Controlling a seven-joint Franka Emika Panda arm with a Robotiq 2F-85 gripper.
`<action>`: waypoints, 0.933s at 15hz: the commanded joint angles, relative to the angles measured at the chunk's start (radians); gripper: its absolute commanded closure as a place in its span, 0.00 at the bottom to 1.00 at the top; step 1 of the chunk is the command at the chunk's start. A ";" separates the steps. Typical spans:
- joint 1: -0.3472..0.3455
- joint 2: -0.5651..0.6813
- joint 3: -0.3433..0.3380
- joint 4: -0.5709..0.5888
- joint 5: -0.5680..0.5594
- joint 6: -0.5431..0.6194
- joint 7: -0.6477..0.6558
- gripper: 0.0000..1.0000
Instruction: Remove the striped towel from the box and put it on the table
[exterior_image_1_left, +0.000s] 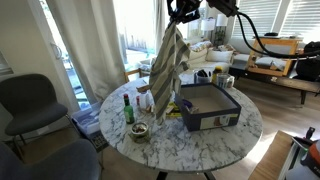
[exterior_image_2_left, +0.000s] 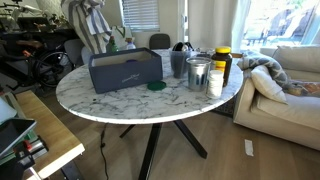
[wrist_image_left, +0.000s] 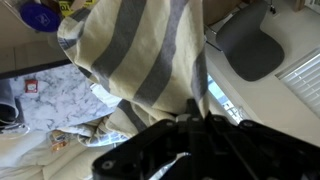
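The striped towel (exterior_image_1_left: 166, 68), grey and cream, hangs from my gripper (exterior_image_1_left: 182, 17) high above the round marble table (exterior_image_1_left: 190, 140). Its lower end dangles over the table just beside the dark blue box (exterior_image_1_left: 212, 106), clear of it. In an exterior view the towel (exterior_image_2_left: 88, 25) hangs behind the box (exterior_image_2_left: 125, 70) at the far side of the table. In the wrist view the towel (wrist_image_left: 140, 55) fills the upper middle of the frame and its top is pinched between my jaws (wrist_image_left: 185, 118). The gripper is shut on the towel.
On the table stand a green bottle (exterior_image_1_left: 128, 108), a small bowl (exterior_image_1_left: 139, 130), a white bottle (exterior_image_1_left: 148, 100), metal cups (exterior_image_2_left: 198, 72) and jars (exterior_image_2_left: 222, 62). Grey chairs (exterior_image_1_left: 30, 100) and a sofa (exterior_image_2_left: 285, 85) surround the table.
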 joint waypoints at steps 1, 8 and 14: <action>0.057 -0.035 -0.020 -0.077 0.068 0.004 0.032 0.99; 0.121 0.070 -0.070 -0.075 0.134 0.003 -0.034 0.99; 0.239 0.181 -0.171 -0.102 0.341 -0.017 -0.154 0.99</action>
